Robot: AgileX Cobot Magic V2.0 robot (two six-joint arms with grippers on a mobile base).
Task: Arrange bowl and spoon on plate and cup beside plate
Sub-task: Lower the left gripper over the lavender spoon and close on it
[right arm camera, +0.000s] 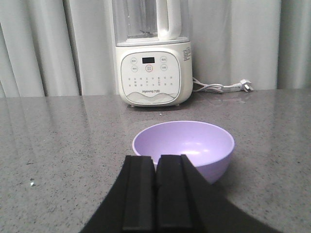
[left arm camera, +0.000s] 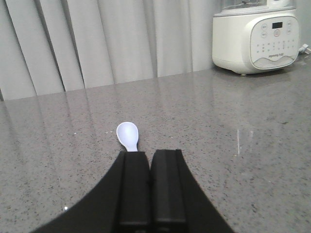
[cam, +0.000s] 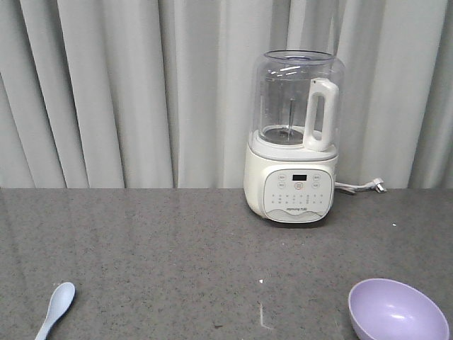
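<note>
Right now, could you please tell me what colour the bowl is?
Plain glossy lavender-purple; the bowl shows best in the right wrist view.

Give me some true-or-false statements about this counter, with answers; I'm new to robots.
1. The spoon lies left of the purple bowl in the front view. True.
2. The spoon rests inside the bowl. False: they lie apart, and the bowl is empty.
3. The blender has its plug lying on the countertop. True.
4. The right gripper is wide open. False: its fingers are together, short of the bowl.
5. A plate is in view. False: none shows.
</note>
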